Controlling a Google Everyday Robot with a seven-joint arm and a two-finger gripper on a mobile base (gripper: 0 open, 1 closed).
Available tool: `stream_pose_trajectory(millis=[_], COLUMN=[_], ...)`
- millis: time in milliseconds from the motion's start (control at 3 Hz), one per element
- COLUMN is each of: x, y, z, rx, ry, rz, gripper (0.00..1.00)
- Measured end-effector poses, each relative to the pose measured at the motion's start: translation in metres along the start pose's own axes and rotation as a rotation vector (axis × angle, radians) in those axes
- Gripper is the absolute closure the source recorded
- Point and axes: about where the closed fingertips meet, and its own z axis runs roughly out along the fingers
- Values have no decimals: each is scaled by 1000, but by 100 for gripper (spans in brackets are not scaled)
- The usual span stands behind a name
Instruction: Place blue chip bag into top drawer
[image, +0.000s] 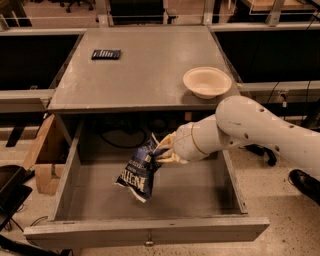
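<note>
I have the claw clamped on the top edge of the blue chip bag, over the open top drawer below the desk. The bag hangs down-left of the claw, long axis tilted, apparently just above the drawer floor.

A grey table stands mid-room under dim, warm light. Dark benches flank it, one on the left and one on the right, each edged with pale metal rails. The speckled pale floor shows at lower right. An open cardboard box sits against the table's left leg. Black cables hang beneath the tabletop. The gripper hangs just below the table's front edge.
</note>
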Motion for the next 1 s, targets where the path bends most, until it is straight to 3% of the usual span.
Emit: stream_pose_trajectory(millis=[1000], x=[0], y=[0], z=[0], rx=[0], ry=[0], rz=[0], gripper=[16])
